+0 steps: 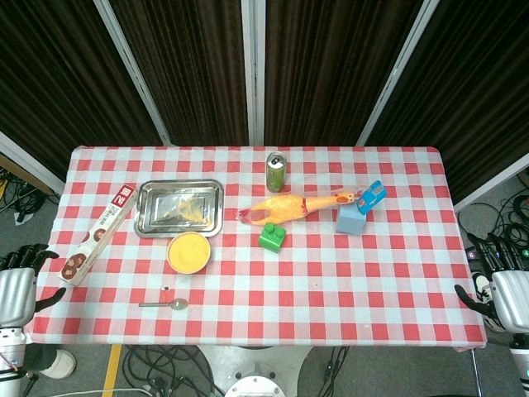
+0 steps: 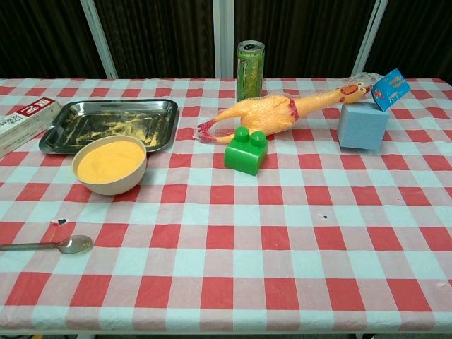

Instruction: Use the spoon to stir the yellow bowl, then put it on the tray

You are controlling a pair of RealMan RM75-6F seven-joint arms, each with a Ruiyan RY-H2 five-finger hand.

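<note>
A metal spoon lies flat on the checked cloth near the front left edge, bowl end to the right. Just behind it stands the yellow bowl, filled with yellow powder. The steel tray sits behind the bowl with yellow dust on its floor. My left hand hangs off the table's left edge, fingers apart and holding nothing. My right hand hangs off the right edge, also empty with fingers spread. The chest view shows neither hand.
A long box lies left of the tray. A green can, a rubber chicken, a green brick and a blue block with a blue card occupy the middle and right.
</note>
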